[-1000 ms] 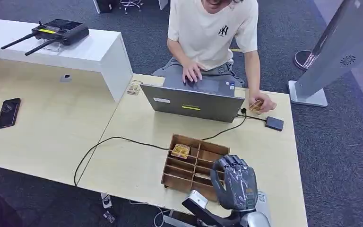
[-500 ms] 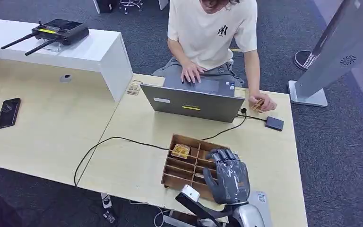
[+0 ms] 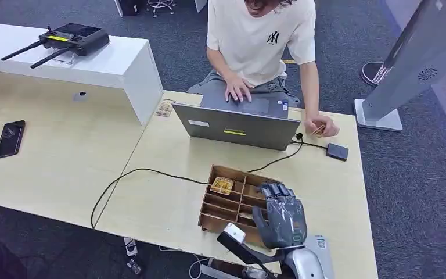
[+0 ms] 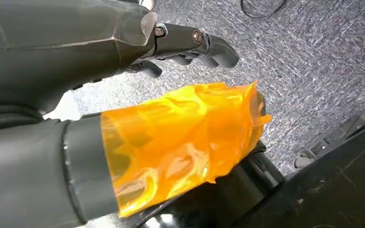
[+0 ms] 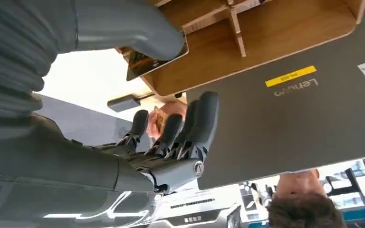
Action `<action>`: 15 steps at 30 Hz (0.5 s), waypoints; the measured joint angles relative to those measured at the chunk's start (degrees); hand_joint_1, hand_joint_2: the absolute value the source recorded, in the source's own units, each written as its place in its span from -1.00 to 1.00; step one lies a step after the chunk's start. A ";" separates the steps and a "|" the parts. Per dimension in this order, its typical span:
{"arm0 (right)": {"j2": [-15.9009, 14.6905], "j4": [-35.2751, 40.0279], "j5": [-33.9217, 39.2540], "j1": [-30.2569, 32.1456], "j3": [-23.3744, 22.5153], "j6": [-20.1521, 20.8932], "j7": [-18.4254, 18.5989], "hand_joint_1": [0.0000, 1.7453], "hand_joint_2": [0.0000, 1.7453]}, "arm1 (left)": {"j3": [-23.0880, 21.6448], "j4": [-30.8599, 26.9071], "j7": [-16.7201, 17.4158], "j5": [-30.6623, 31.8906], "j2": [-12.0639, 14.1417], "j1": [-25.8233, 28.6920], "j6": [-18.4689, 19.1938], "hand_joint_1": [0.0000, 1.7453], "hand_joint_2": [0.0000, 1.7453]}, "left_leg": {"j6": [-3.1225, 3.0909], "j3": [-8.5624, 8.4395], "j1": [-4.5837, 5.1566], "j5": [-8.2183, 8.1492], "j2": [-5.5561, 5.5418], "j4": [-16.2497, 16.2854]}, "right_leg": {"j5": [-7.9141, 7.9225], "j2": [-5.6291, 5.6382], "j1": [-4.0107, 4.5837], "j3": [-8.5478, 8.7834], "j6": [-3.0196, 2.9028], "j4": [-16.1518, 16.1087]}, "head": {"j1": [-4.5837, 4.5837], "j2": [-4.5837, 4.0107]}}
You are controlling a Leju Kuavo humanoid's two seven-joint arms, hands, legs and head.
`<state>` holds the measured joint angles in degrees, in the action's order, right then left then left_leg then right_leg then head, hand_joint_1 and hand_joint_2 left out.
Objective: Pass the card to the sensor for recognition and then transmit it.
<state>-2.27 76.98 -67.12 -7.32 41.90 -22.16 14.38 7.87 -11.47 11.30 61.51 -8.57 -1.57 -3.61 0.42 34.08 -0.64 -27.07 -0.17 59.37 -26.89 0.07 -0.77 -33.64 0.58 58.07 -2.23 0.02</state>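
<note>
Black at far left: a phone (image 3: 10, 138) flat on the counter (image 3: 151, 203), well apart from the work. In the left wrist view, the left hand (image 4: 100, 52) low over carpet, loosely open, nothing in it, orange film wrapped round the thumb. Further right, in front of the laptop (image 3: 235, 125), a wooden tray (image 3: 209, 216) split into compartments, with a card (image 3: 221, 185) lying in the far-left one. Over the tray's right side, the right hand (image 3: 281, 218), palm down, fingers (image 5: 204, 118) spread and apart from the thumb (image 5: 133, 28), gripping nothing. Just beside that thumb, a dark flat piece (image 5: 154, 61) in a compartment, probably another card; cannot tell for sure. Right of the laptop, a person's hand (image 3: 322, 127) with something small and flat in it, and near it the sensor (image 3: 337, 151), a small dark box on a cable. Judged step: the reach, pickup not yet made. Next calls for closing thumb and fingers on a card's thin edges without pushing it flat against the divider, then lifting clear of the tray walls before crossing to the sensor. Against a second ago: right hand lower and a little further left, nearer the compartments; card and sensor unmoved.
</note>
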 joint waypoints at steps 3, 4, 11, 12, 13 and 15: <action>0.00 -0.55 -0.43 0.00 0.00 0.06 0.20 0.10 1.00 | -0.20 0.00 0.00 0.07 0.00 0.00 0.02 -1.00 -1.00 | 0.00 0.00 0.00 0.00 0.00 0.00 | 0.00 0.00 0.00 0.00 0.00 0.00 | 0.00 0.00; 0.00 -0.70 -0.57 0.00 -0.02 0.07 0.24 0.10 1.00 | -0.22 0.00 0.02 0.07 0.02 0.00 0.02 -1.00 -1.00 | 0.00 0.00 0.00 0.00 0.00 0.00 | 0.00 0.00 0.00 0.00 0.00 0.00 | 0.00 0.00; 0.00 -1.75 -0.94 -0.03 -0.11 0.46 0.63 0.08 1.00 | -0.28 0.00 0.13 0.24 0.04 0.01 0.15 -1.00 -1.00 | 0.00 0.00 0.00 0.00 0.00 0.00 | 0.00 0.00 0.00 0.00 0.00 0.00 | 0.00 0.00; 0.00 -1.83 -1.05 -0.03 -0.11 0.50 0.63 0.04 1.00 | -0.28 0.00 0.17 0.26 0.04 0.01 0.15 -1.00 -1.00 | 0.00 0.00 0.00 0.00 0.00 0.00 | 0.00 0.00 0.00 0.00 0.00 0.00 | -0.02 0.00; 0.02 -1.92 -1.11 -0.04 -0.13 0.59 0.66 0.00 1.00 | -0.28 0.00 0.17 0.31 0.04 0.01 0.15 -1.00 -1.00 | 0.00 0.00 0.00 0.00 0.00 0.00 | 0.00 0.00 0.00 0.00 0.00 0.00 | 0.00 0.00; 0.02 -2.03 -1.29 -0.05 -0.13 0.72 0.72 0.00 1.00 | -0.28 0.00 0.17 0.33 0.04 0.01 0.17 -1.00 -1.00 | 0.00 0.00 0.00 0.00 0.00 0.00 | 0.00 0.00 0.00 0.00 0.00 0.00 | 0.00 0.00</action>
<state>-2.25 74.95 -68.41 -7.37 41.77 -21.44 15.10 7.58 -11.47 11.47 61.83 -8.52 -1.56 -3.43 0.42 34.09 -0.64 -27.07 -0.17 59.37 -26.89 0.07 -0.77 -33.64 0.58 58.07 -2.23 0.02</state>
